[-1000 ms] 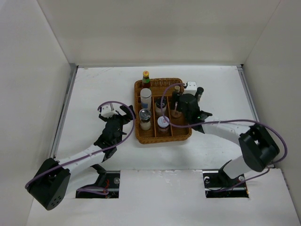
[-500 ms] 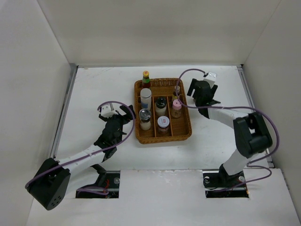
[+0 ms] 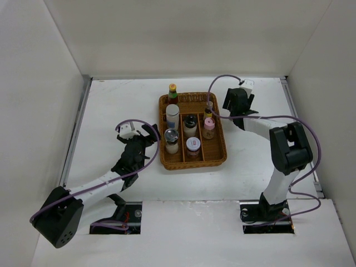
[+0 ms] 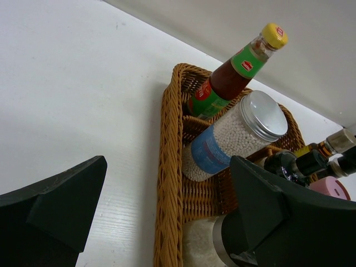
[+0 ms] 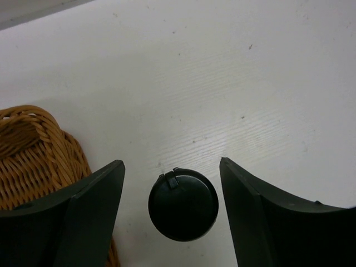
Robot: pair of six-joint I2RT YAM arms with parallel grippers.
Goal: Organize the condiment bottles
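Jaws of the right gripper (image 5: 171, 162) were wide open, holding nothing, with the black-capped bottle (image 5: 183, 204) between them. It stood on the white table (image 3: 111, 105) at 2 o'clock of the wicker tray (image 3: 192, 163). The left gripper (image 4: 167, 167), open too, sat at 9 o'clock. The other bottles (image 3: 190, 125) were in the tray, so this one looked like the last. White walls (image 3: 33, 83) stood all around.

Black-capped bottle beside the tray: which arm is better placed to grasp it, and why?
Right. The right gripper, open, straddles the black-capped bottle; the left gripper sits to the left of the wicker tray.
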